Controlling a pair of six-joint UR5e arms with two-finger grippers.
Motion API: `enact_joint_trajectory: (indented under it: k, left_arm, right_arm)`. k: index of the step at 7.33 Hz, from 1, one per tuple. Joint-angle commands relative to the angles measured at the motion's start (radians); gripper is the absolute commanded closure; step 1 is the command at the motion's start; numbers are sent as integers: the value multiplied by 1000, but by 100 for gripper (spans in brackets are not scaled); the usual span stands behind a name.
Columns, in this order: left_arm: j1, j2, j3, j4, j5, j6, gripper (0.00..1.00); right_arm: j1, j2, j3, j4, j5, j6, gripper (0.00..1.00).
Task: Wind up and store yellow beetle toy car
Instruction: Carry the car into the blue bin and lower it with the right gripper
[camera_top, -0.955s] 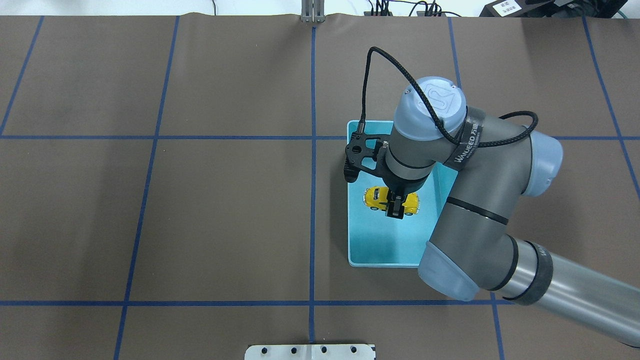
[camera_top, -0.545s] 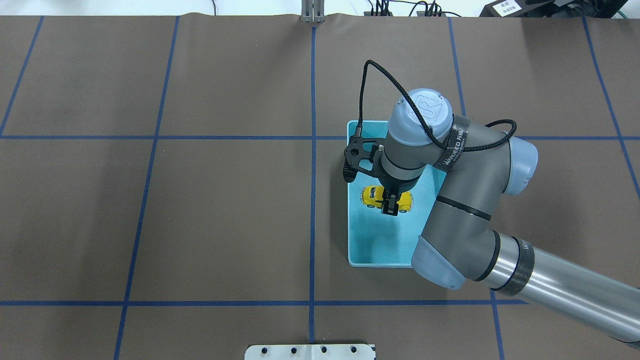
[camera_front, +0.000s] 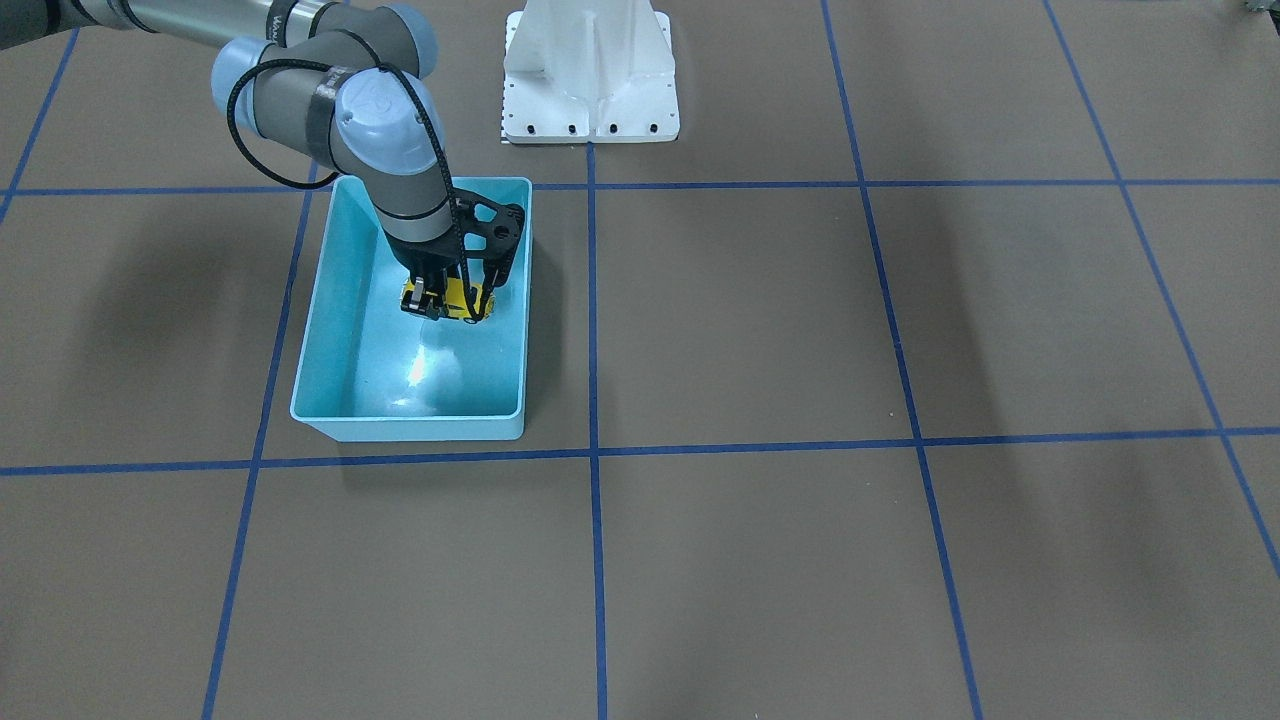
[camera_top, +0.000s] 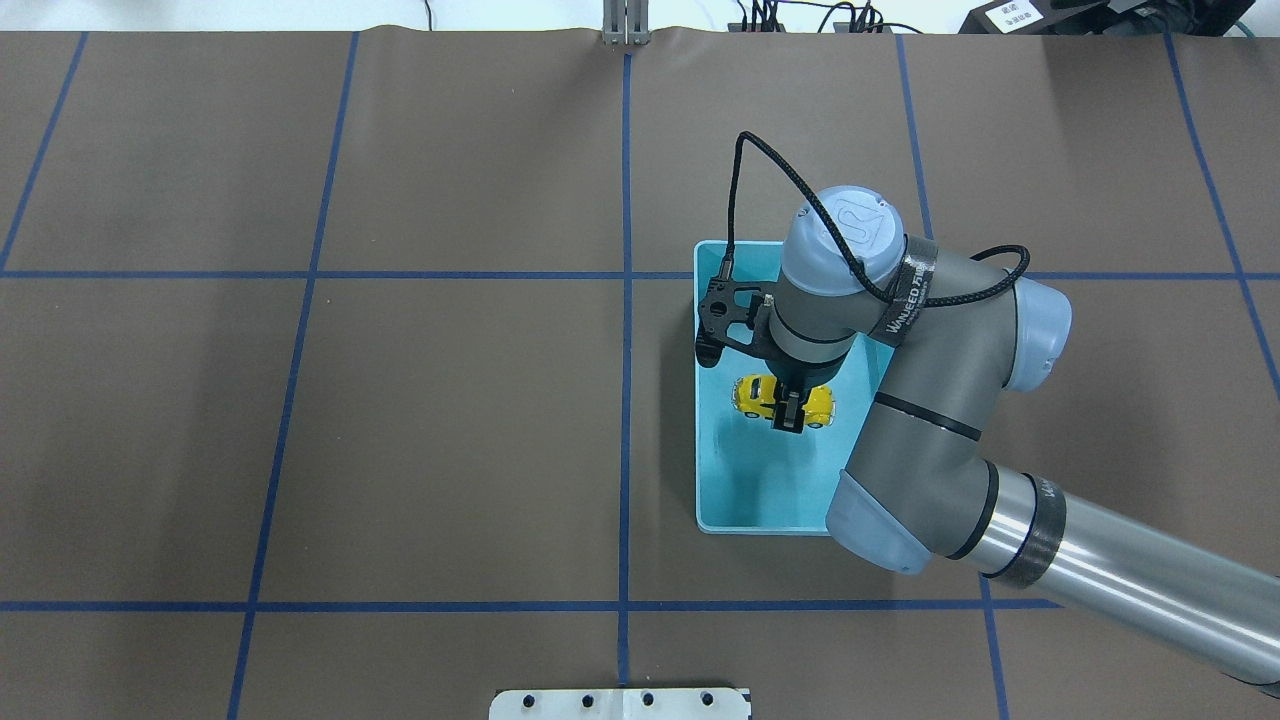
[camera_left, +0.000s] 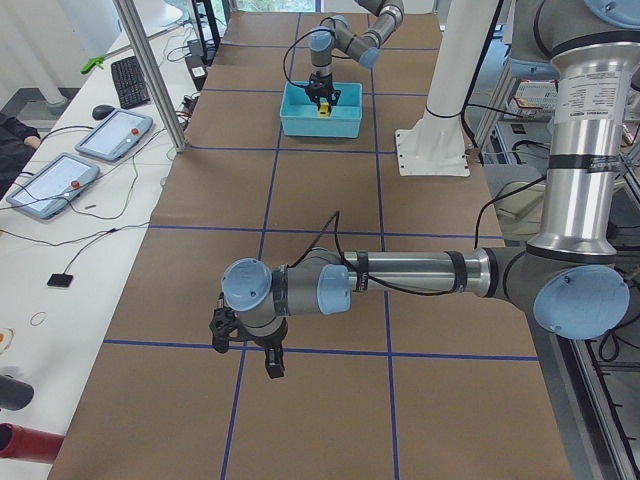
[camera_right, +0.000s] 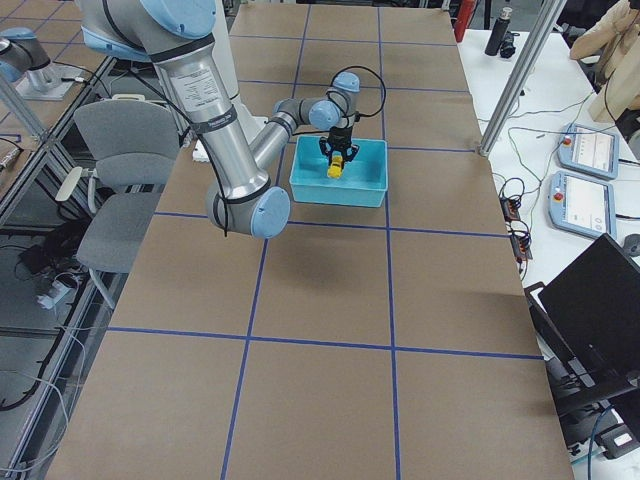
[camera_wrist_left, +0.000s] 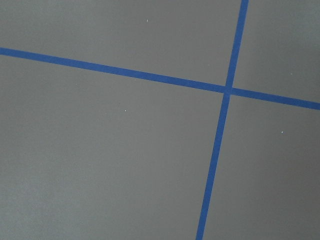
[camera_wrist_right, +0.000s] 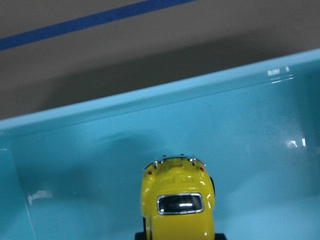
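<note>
Yellow beetle toy car in right hand, rear window wrist-view only

The yellow beetle toy car has smooth, glossy paint, and its dark rear window has a shiny, chrome-like frame. The light blue bin looks like smooth plastic; its floor is glossy and gives bright reflections. My right claw is matt black. My arm has matt grey shells, pale blue plastic-looking caps and a polished metal tube. Its cable is black and braided. The brown table cover is matt, with blue tape lines.
</note>
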Motion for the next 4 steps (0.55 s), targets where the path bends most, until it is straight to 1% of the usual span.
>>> enact_joint_trajectory:
  k: [1, 2, 3, 4]
  left_arm:
    - [0, 0, 0, 1, 0, 0, 0]
    - [0, 0, 0, 1, 0, 0, 0]
    - [0, 0, 0, 1, 0, 0, 0]
    - [0, 0, 0, 1, -2, 0, 0]
  right_arm:
    - [8, -1, 10, 0, 8, 2, 0]
    - [24, -1, 14, 0, 18, 2, 0]
    - [51, -13, 52, -8, 46, 2, 0]
    - [103, -68, 121, -12, 101, -4, 0]
